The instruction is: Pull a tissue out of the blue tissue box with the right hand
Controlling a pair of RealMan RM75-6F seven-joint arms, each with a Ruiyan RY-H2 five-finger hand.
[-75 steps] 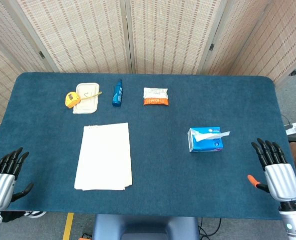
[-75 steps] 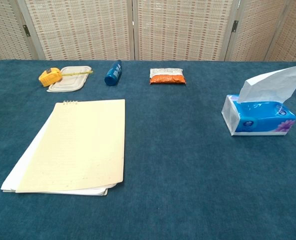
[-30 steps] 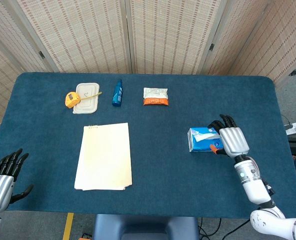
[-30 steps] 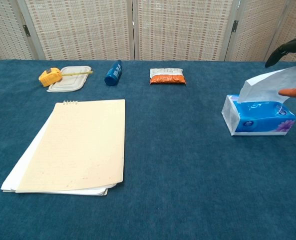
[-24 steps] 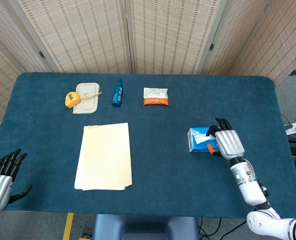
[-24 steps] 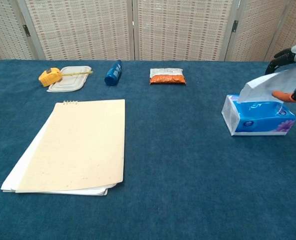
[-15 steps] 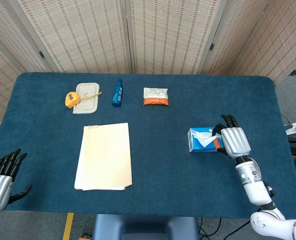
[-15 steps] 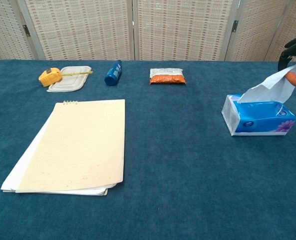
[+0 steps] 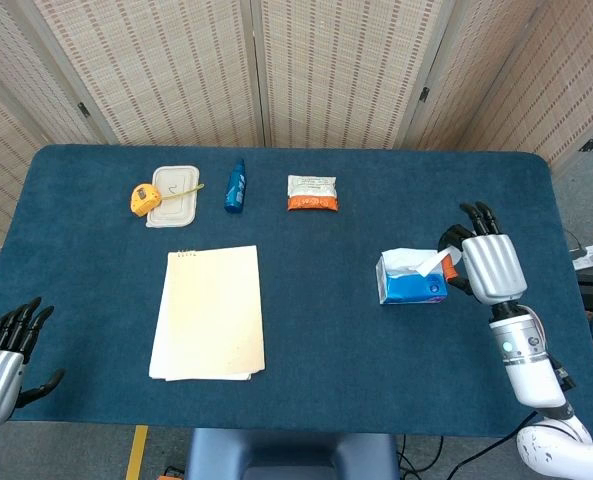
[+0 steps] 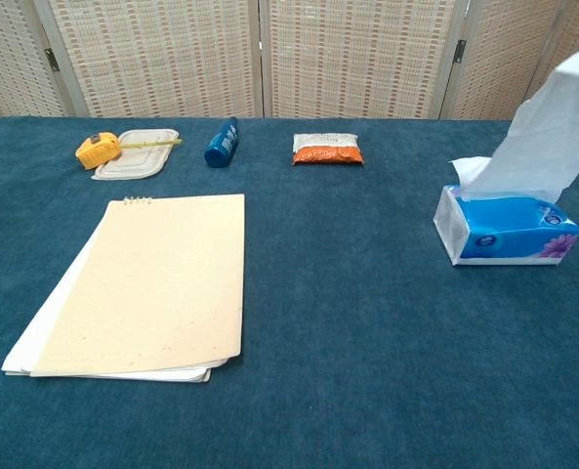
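Note:
The blue tissue box (image 9: 412, 286) (image 10: 509, 230) stands on the right part of the table. A white tissue (image 10: 551, 129) (image 9: 431, 261) rises out of its top slot, stretched up and to the right, its lower end still in the box. My right hand (image 9: 482, 265) is raised just right of the box and pinches the tissue's upper end; in the chest view that hand is out of frame at the top right. My left hand (image 9: 4, 355) hangs at the table's near left edge, fingers apart, holding nothing.
A cream notepad (image 9: 208, 312) (image 10: 147, 284) lies left of centre. Along the far side are a yellow tape measure (image 9: 143, 198), a white lidded tray (image 9: 176, 194), a blue bottle (image 9: 236, 185) and an orange-white packet (image 9: 311, 192). Woven screens stand behind the table.
My right hand has come in from the table's right edge to beside the box and drawn the tissue much farther out of the box. The left hand has stayed put.

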